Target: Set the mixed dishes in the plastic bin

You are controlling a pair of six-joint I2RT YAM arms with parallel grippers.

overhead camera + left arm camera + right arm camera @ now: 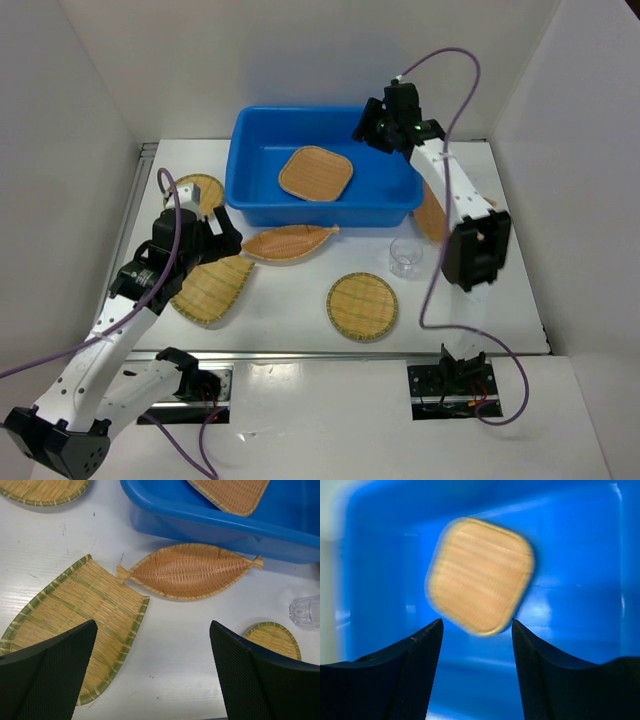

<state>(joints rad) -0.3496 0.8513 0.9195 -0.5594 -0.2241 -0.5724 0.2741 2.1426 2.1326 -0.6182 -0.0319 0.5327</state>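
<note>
The blue plastic bin (320,210) stands at the back centre of the table. A rounded-square bamboo tray (316,173) lies inside it, free of any grip. My right gripper (370,128) hovers over the bin's far right corner; in the right wrist view this gripper (477,625) is open and empty, with the blurred tray (480,575) on the bin floor (570,605) below. My left gripper (152,645) is open above bare table, between a fan-shaped tray (75,615) and a round tray (274,639). The leaf-shaped tray (190,571) lies just before the bin, and the clear cup (405,256) stands to the right.
Another green-rimmed tray (195,190) lies left of the bin. One more tray (430,212) is partly hidden under the right arm. The round tray (362,306) is near the table's front edge. White walls enclose the table on three sides.
</note>
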